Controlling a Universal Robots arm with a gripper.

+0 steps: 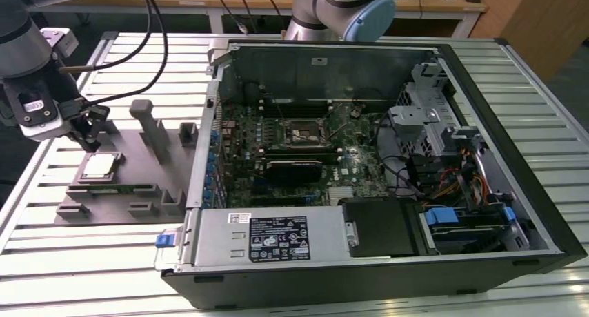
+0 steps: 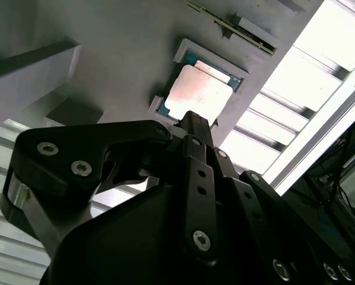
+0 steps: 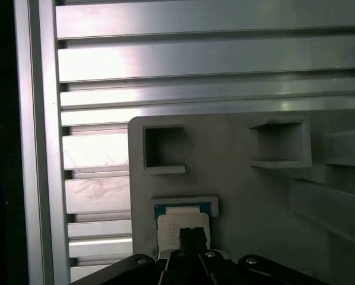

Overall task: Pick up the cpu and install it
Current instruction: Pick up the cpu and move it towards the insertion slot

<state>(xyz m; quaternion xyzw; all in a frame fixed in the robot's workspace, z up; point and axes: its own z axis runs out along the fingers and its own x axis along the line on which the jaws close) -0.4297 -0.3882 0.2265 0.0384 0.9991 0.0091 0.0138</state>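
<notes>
The cpu [image 1: 99,167] is a small silvery square chip lying flat in a recess of the grey plastic tray [image 1: 138,155], at the exterior view's left beside the computer case. My gripper [image 1: 90,143] hangs just above the chip's far edge without touching it, its dark fingers drawn together with nothing between them. In both wrist views the closed tip [image 2: 195,120] [image 3: 192,236] overlaps the near side of the cpu [image 2: 200,92] [image 3: 178,221]. The chip sits in its pocket on the tray [image 2: 124,53] [image 3: 237,190].
The open computer case [image 1: 515,124] lies on the slatted metal table [image 1: 83,262]. The motherboard's dark square socket [image 1: 302,131] sits near its middle. Upright posts [image 1: 147,124] rise from the tray, and a memory stick [image 1: 115,189] lies along its front. Cables [image 1: 138,34] trail behind the arm.
</notes>
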